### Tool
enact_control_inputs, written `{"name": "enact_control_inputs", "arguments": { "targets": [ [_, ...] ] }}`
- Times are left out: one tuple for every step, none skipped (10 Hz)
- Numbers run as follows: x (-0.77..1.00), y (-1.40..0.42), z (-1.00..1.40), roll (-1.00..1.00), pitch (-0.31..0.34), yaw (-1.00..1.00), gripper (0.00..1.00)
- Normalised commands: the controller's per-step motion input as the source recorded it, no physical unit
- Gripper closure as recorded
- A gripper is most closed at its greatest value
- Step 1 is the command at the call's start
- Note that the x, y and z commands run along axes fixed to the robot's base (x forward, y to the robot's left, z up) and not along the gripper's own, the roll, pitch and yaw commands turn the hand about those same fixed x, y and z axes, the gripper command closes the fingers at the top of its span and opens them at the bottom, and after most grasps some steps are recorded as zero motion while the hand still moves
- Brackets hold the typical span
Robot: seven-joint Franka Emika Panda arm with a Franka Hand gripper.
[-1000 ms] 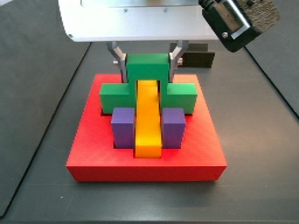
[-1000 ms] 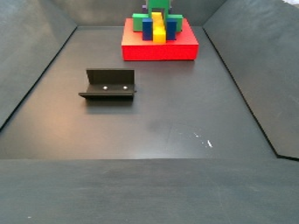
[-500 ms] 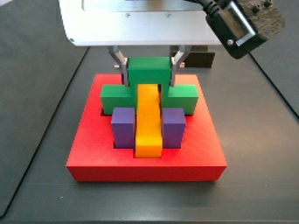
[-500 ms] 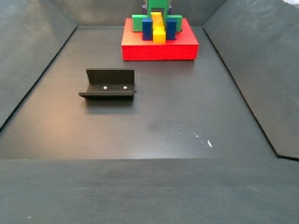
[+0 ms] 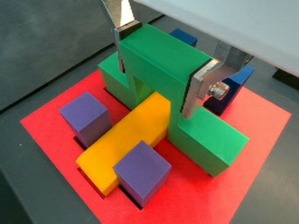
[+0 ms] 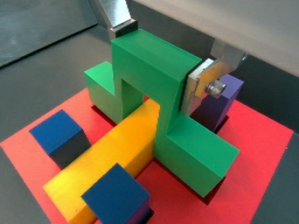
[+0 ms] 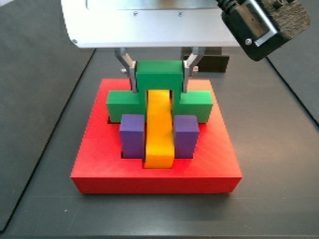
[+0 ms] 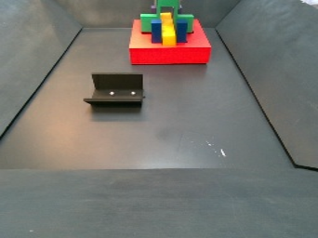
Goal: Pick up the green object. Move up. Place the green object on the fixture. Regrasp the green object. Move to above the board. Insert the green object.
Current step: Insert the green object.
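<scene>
Wrist views showed the two-finger gripper [image 5: 163, 61] clamped on the matte green arch-shaped piece [image 5: 163, 66], seated astride the long yellow bar [image 5: 126, 142] near the thick red slab board's [image 5: 251, 166] middle.

Releasing while tilted could jam its legs; purple blocks [image 5: 82, 114] crowded close, while the black L-shaped fixture [image 8: 114, 90] stood well apart.

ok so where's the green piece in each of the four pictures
Wrist view: green piece mid-frame, gripper fingers on its raised block.
Wrist view: green piece mid-frame, arching over the yellow bar.
Side view: upper middle, over the bar.
Side view: small, top edge.
Shared landmark: the yellow bar.
</scene>
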Motion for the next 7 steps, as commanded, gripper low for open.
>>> {"name": "enact_control_inputs", "arguments": {
  "targets": [
    [0.09, 0.12, -0.13, -0.18, -0.004, -0.01, 1.0],
    [0.03, 0.14, -0.14, -0.17, -0.01, 0.0, 1.0],
    [0.0, 0.11, -0.17, -0.13, 0.0, 0.0, 1.0],
    [0.0, 0.09, -0.18, -0.13, 0.0, 0.0, 1.0],
    [0.0, 0.07, -0.17, -0.17, 0.0, 0.0, 1.0],
    [-0.01, 0.04, -0.08, -0.27, -0.003, 0.0, 1.0],
    [-0.04, 0.0, -0.04, -0.26, -0.024, 0.0, 1.0]
  ]
}}
